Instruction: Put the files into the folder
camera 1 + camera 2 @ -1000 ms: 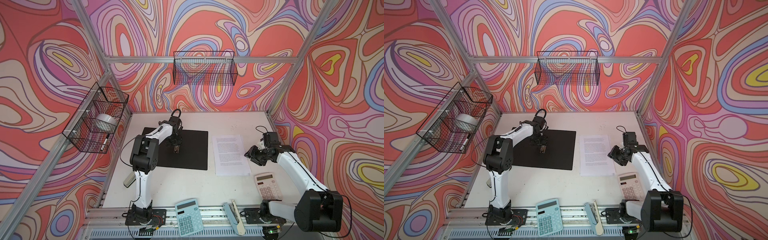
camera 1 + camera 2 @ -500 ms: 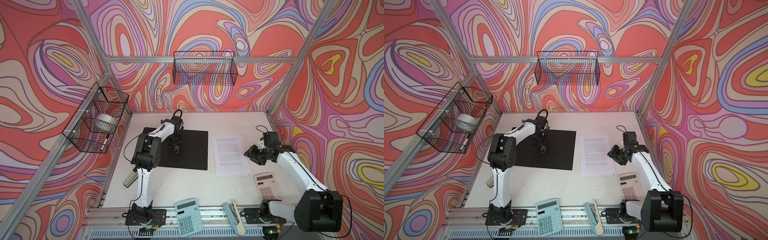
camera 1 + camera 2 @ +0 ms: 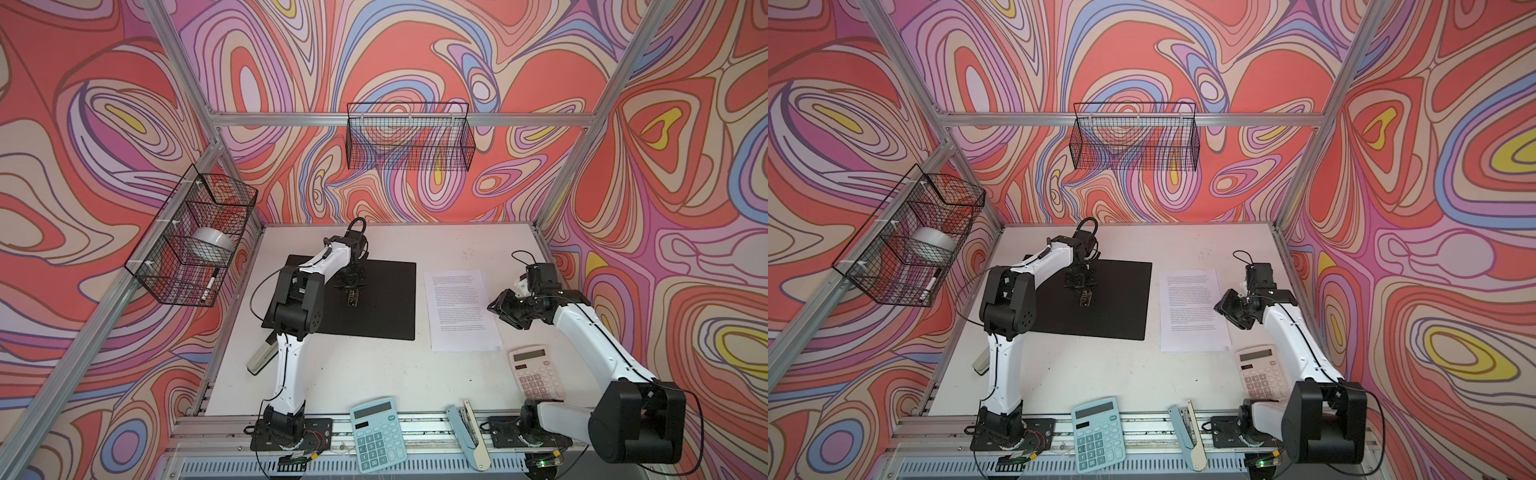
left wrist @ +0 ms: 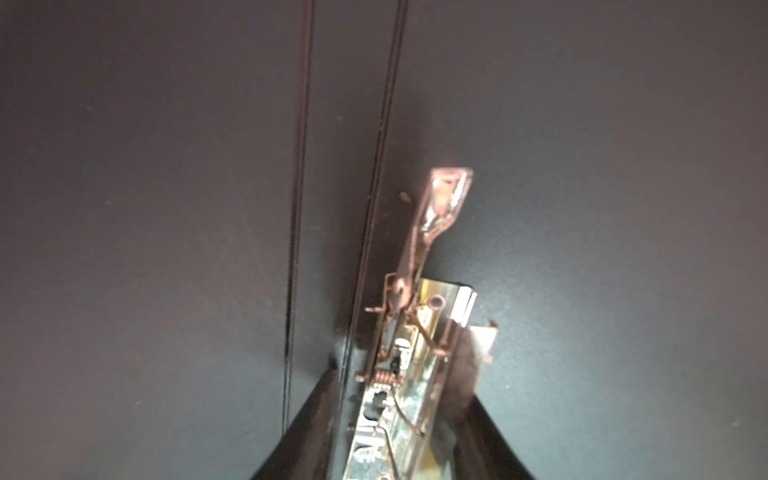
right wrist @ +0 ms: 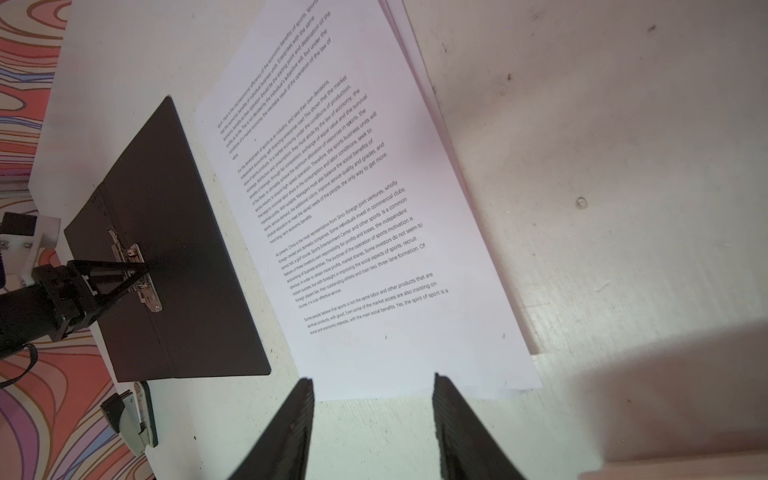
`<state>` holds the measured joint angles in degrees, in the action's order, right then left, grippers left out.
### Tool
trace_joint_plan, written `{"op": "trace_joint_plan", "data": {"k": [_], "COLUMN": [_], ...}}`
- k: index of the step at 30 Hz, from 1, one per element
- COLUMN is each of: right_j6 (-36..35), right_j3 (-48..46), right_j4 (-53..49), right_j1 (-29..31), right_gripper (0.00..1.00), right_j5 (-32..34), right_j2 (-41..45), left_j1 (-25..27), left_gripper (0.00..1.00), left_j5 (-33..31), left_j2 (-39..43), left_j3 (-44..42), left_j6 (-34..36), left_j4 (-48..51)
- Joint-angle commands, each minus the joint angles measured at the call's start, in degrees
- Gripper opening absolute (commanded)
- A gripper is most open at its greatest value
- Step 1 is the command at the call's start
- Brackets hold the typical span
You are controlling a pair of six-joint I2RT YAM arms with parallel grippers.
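The folder (image 3: pixel 386 303) (image 3: pixel 1121 299) lies open on the white table, black inside up, left of middle. Its metal clip (image 4: pixel 415 332) (image 3: pixel 352 297) has its lever (image 4: pixel 449 187) raised. My left gripper (image 4: pixel 401 353) (image 3: pixel 352 289) points down onto the clip, a finger on each side of it, closing on it; the right wrist view shows it too (image 5: pixel 141 270). The files (image 3: pixel 461 311) (image 3: pixel 1192 311) (image 5: pixel 353 208), white printed sheets, lie flat just right of the folder. My right gripper (image 5: pixel 372 380) (image 3: pixel 500 309) hovers open at the files' right edge, holding nothing.
A pink-white calculator (image 3: pixel 536 370) lies near the files' front right corner. A blue calculator (image 3: pixel 378 432) and a light stapler (image 3: pixel 469 432) sit on the front rail. Another stapler (image 3: pixel 259 357) lies behind the left arm. Wire baskets (image 3: pixel 197 245) (image 3: pixel 409 141) hang on the walls.
My left gripper's jaws have narrowed round the clip and the left arm's elbow has shifted to the right. The right arm and the files have not moved.
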<state>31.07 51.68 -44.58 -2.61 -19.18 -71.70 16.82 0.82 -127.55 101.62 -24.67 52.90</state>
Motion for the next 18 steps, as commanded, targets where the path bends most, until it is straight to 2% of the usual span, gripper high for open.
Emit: {"op": "trace_joint_plan", "data": {"k": [1, 5, 18], "right_j6": [-0.8, -0.9, -0.7], "right_j3": [0.5, 0.4, -0.2], "right_j4": [0.9, 1.1, 1.8], "right_j1": [-0.1, -0.1, -0.2], "right_gripper": [0.50, 0.50, 0.49], "right_j5": [-0.3, -0.4, -0.7], "right_j2": [-0.5, -0.8, -1.4], "left_j1": [0.0, -0.2, -1.6], "left_gripper": [0.37, 0.34, 0.34], "left_j5": [-0.3, -0.5, 0.7], "left_j2": [-1.8, -2.2, -4.7], "left_j3": [2.2, 3.0, 5.8], "left_j6": [-1.7, -2.3, -4.6], "left_j4": [3.0, 3.3, 4.7]}}
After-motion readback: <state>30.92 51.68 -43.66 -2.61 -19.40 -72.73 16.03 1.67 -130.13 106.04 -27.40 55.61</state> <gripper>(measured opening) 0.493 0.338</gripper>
